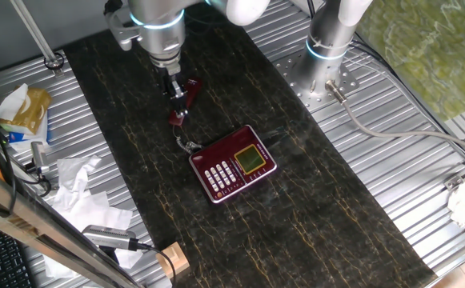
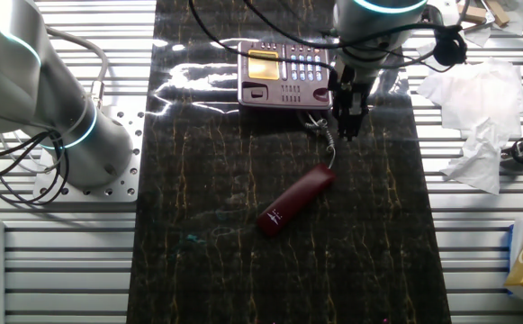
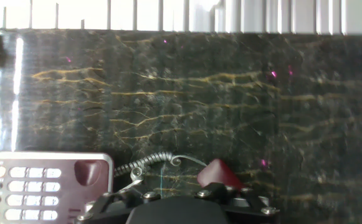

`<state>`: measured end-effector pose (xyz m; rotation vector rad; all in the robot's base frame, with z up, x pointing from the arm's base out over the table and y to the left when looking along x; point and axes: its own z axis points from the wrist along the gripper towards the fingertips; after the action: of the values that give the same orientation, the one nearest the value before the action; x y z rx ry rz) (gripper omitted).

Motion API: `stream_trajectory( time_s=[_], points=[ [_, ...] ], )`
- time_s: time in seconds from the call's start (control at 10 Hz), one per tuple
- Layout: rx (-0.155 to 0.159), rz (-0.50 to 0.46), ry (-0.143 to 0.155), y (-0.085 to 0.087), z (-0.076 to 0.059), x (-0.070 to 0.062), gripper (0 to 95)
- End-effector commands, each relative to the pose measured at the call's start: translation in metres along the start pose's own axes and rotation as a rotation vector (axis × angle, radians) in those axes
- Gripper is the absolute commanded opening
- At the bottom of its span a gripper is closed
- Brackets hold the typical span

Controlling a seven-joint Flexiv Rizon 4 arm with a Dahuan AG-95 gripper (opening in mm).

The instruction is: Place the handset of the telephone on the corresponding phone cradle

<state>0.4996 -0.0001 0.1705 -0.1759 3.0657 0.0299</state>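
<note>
From one fixed view, we see the end effector point(image 1: 176, 94) over the handset point(image 1: 185, 99), apart from the telephone point(image 1: 234, 164). The other fixed view shows the handset point(image 2: 296, 200) flat on the dark surface point(image 2: 207, 261), ungrasped. The hand view hides the fingers; we cannot tell their spread. Cradle empty: grasping and placing remain.

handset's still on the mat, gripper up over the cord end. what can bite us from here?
1. The gripper hangs over the cord between the telephone and the handset; descending here, it may catch the coil rather than the bar.
2. The cord looks short, so lifting the handset could drag the light base.
3. The handset lies diagonal to the phone cradle, so a wrist turn is needed or it may seat crooked.
</note>
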Motion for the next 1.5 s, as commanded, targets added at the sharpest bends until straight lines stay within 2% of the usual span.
stream_trajectory(
  time_s=[0.1, 1.0, 1.1, 1.2, 1.3, 1.5],
  points=[
    [-0.02, -0.11, -0.064, 0.0005, -0.0005, -0.0004, 0.0],
    [-0.019, -0.081, -0.065, 0.0016, -0.0023, -0.0006, 0.0],
    [-0.016, -0.068, -0.052, 0.0023, -0.002, -0.001, 0.0],
    [-0.026, -0.048, -0.023, 0.0024, -0.0019, -0.001, 0.0],
    [-0.037, -0.041, -0.013, 0.0036, -0.0014, -0.0016, 0.0],
    [-0.038, -0.035, -0.023, 0.007, 0.0, -0.0033, 0.0]
  ],
)
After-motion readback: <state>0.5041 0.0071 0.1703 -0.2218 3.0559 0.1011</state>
